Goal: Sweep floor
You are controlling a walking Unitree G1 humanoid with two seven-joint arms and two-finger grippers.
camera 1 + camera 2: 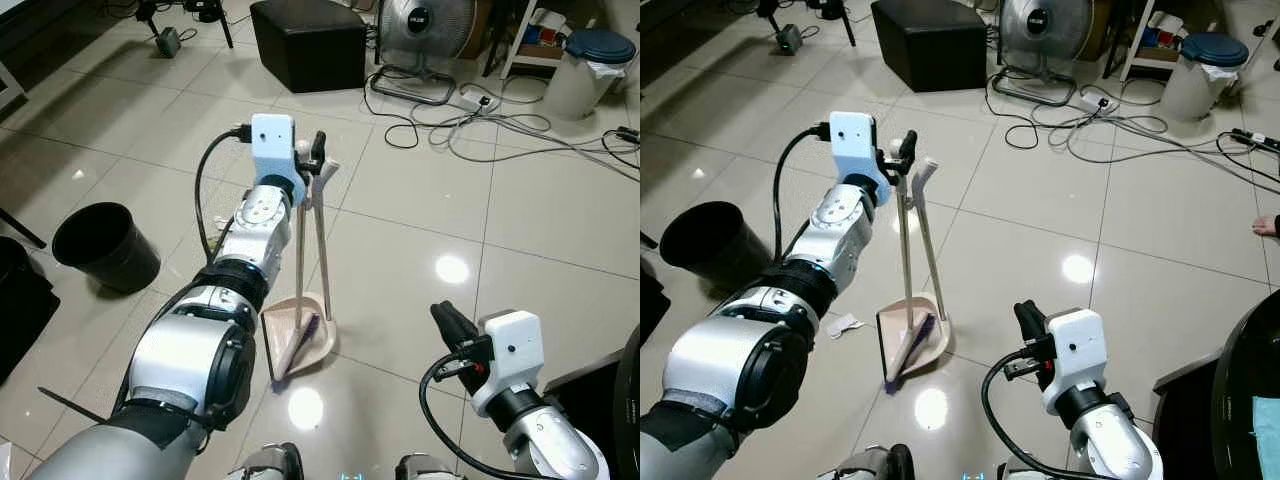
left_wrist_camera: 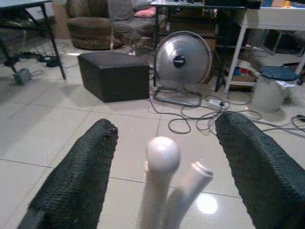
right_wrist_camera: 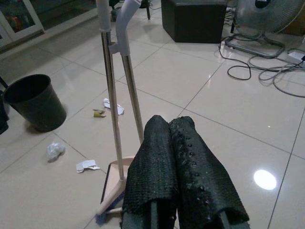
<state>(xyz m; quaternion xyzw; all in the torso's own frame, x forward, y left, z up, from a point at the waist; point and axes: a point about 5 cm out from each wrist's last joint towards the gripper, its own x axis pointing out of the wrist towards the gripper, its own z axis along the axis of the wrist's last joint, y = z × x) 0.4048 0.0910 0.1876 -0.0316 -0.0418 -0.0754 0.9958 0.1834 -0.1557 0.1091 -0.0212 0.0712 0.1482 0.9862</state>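
The right tool (image 1: pixel 1032 330) sits low at lower right, fingers pressed together, holding nothing. At centre a dustpan (image 1: pixel 300 338) stands on the glossy pale tile floor (image 1: pixel 420 210) with the broom (image 1: pixel 299 290) clipped in it. The left tool (image 1: pixel 316 160) is spread wide around both handle tops, probably not touching. Paper scraps (image 3: pixel 86 165) lie near a black bin (image 1: pixel 105 245) at left. Farther off are an ottoman (image 1: pixel 308 42), fan (image 1: pixel 425 25), loose cables (image 1: pixel 520 128) and a lidded white bin (image 1: pixel 588 70).
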